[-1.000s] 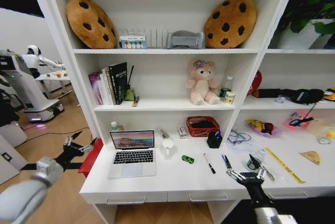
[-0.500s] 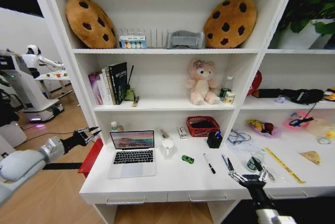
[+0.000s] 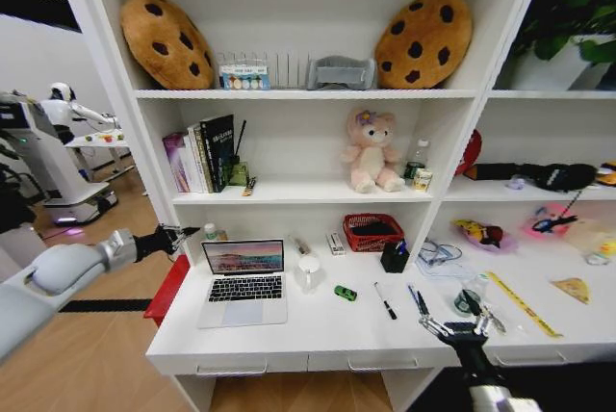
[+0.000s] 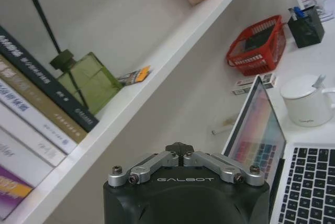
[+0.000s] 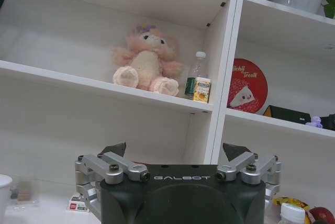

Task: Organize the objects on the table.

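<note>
The fingers of the right gripper [image 3: 460, 325] are spread open low right in the head view; the left gripper [image 3: 176, 236], pinched shut and empty, is approaching the laptop [image 3: 244, 282] mid-frame, likely needing to open first.

**Left arm raised and reaching, right arm low with jaws apart**

The left arm stretches in from the left side, forearm level and well above the floor, its gripper [image 3: 173, 237] pointing toward the shelving with the fingers drawn together. The right arm rises from the lower edge on the right, wrist angled up, its gripper [image 3: 462, 323] held over the tabletop's front edge with the fingers spread wide.
</note>
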Robot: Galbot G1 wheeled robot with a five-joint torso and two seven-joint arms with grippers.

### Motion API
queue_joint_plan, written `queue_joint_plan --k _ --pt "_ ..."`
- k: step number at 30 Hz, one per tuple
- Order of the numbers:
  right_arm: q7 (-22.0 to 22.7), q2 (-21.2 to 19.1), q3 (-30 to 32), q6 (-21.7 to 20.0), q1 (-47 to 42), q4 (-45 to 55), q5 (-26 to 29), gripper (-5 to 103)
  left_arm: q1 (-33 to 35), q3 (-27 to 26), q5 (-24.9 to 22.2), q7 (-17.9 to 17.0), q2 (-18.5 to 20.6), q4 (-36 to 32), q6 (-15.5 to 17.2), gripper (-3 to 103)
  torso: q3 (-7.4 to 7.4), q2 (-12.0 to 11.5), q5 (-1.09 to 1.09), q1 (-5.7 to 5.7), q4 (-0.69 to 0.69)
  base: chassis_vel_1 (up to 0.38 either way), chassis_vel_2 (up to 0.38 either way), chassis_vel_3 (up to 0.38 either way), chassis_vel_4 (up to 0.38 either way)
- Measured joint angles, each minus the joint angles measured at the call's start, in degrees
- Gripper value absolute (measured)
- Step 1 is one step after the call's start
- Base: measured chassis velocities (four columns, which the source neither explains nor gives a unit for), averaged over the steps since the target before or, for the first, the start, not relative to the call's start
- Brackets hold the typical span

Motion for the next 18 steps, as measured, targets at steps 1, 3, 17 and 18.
queue_joint_plan --k 1,3,17,18 --pt "0.00 0.00 0.00 0.00 0.00 0.00 0.00 100 0.00 0.00 0.00 0.00 0.00 0.00 0.00 0 0.00 0.00 0.00 0.00 0.00 0.000 0.000 0.000 0.000" --pt "-0.01 0.05 0.08 0.08 -0.01 -0.08 0.00 100 -3.16 2.62 0.24 0.73 -1.12 0.71 0.41 0 0.00 0.00 0.04 0.00 -0.05 0.000 0.000 0.000 0.000" --pt "-1.34 2.15 2.03 2.49 -0.82 -1.37 0.25 100 -29.54 29.35 5.16 5.18 -12.96 9.56 -2.42 0 0.00 0.00 0.05 0.00 -0.01 0.000 0.000 0.000 0.000" --pt "-1.34 2.15 2.03 2.49 -0.82 -1.37 0.25 100 -29.54 29.35 5.16 5.18 -12.96 9.56 -2.42 0 0.00 0.00 0.05 0.00 -0.01 0.000 0.000 0.000 0.000"
